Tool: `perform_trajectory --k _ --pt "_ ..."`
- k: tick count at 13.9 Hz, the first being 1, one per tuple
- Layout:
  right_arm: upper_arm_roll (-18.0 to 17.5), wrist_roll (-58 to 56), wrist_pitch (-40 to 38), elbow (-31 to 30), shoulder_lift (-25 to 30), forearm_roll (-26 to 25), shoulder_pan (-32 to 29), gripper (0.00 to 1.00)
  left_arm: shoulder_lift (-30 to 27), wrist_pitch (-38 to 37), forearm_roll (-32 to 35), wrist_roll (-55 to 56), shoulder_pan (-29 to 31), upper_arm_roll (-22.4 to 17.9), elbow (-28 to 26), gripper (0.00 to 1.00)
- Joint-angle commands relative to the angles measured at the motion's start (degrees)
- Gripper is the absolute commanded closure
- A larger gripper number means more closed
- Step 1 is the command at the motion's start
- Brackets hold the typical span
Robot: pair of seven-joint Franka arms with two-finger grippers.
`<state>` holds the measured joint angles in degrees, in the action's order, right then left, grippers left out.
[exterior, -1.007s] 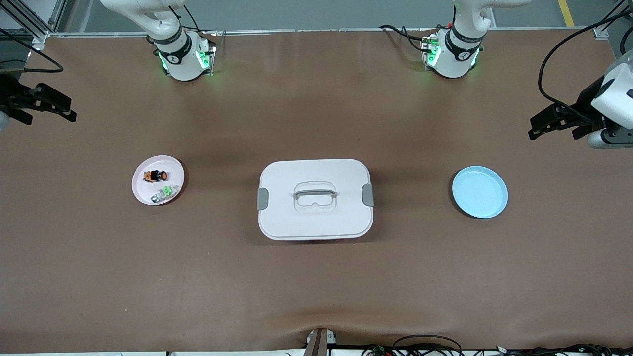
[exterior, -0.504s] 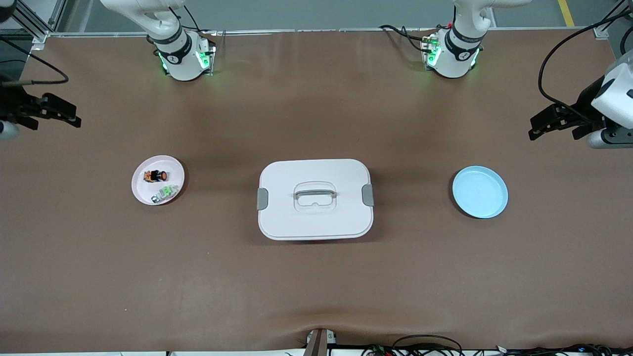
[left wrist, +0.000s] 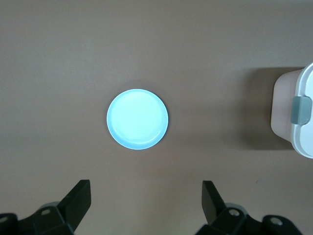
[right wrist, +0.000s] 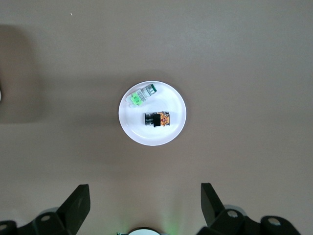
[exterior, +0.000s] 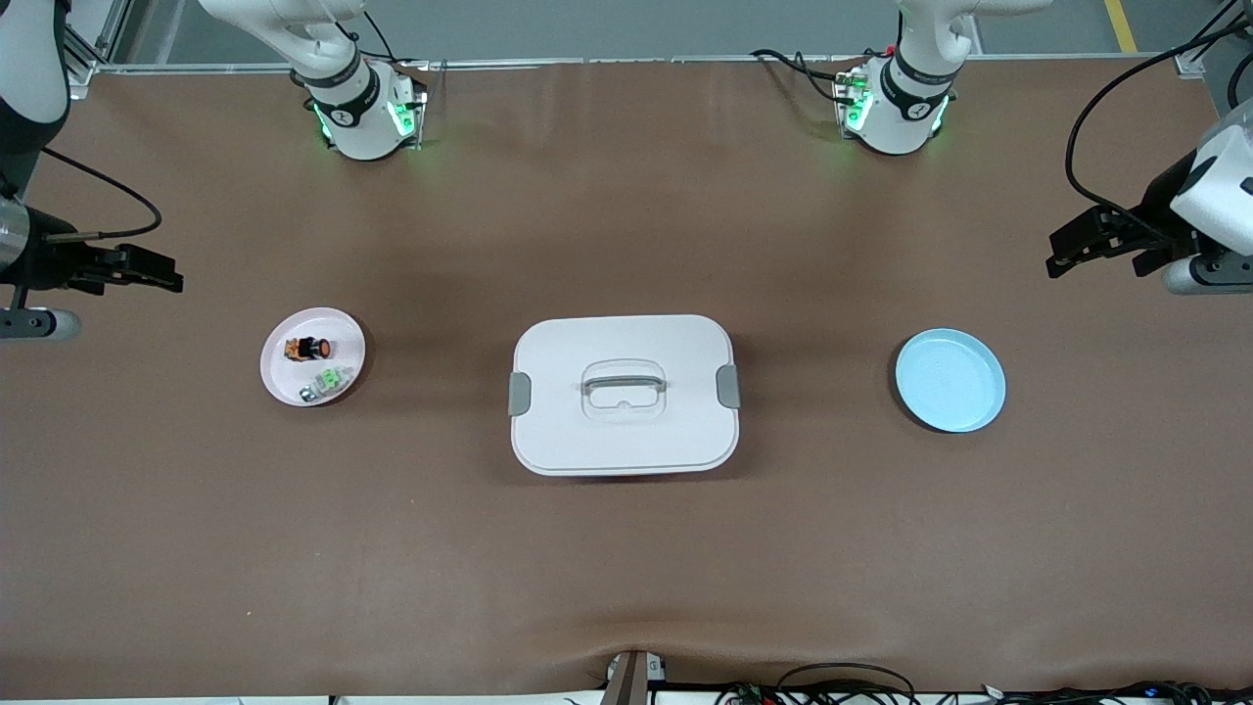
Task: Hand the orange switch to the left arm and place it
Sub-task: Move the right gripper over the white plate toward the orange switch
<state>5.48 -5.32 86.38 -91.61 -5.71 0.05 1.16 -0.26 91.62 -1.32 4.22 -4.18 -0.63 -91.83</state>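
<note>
Box (exterior: 624, 394) sat mid-table, lid on, between two plates; pink plate (exterior: 311, 355) lay toward right arm's end from box, blue plate (exterior: 950, 380) toward left arm's end, bare; orange switch (exterior: 307, 348) lay on its side on pink plate, long axis along table's length, green component (exterior: 327, 381) just beside it, nearer front camera; right gripper (exterior: 157, 271) hung fingers apart, empty, near pink plate, clearly nearer arm; left gripper (exterior: 1087, 242) waited, fingers apart, empty, near blue plate.

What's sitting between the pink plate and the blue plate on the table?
The white lidded box stands between the pink plate and the blue plate, as the front view shows.
</note>
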Motion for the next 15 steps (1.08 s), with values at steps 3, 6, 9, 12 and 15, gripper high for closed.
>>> perform_trajectory --k 3,6,9,12,15 --pt "-0.3 -0.3 1.6 2.4 -4.8 -0.7 -0.8 0.0 0.3 -1.1 0.3 -1.3 0.2 0.0 1.0 0.0" --pt "-0.3 -0.9 3.4 2.1 -6.3 0.1 -1.8 0.0 0.3 -1.1 0.3 -1.3 0.2 0.0 1.1 0.0" --pt "-0.3 -0.1 9.7 -4.7 -5.9 2.0 -2.5 0.0 0.2 -1.1 0.2 -1.3 0.2 0.0 1.1 0.0" --pt "-0.3 -0.2 14.9 -10.8 -5.6 6.5 -5.0 0.0 0.3 -1.0 0.2 -1.3 0.3 0.0 1.1 0.0" --pt "-0.4 -0.3 23.3 -19.0 -4.5 8.8 -5.1 0.0 0.3 -1.0 0.1 -1.3 0.3 0.0 1.1 0.0"
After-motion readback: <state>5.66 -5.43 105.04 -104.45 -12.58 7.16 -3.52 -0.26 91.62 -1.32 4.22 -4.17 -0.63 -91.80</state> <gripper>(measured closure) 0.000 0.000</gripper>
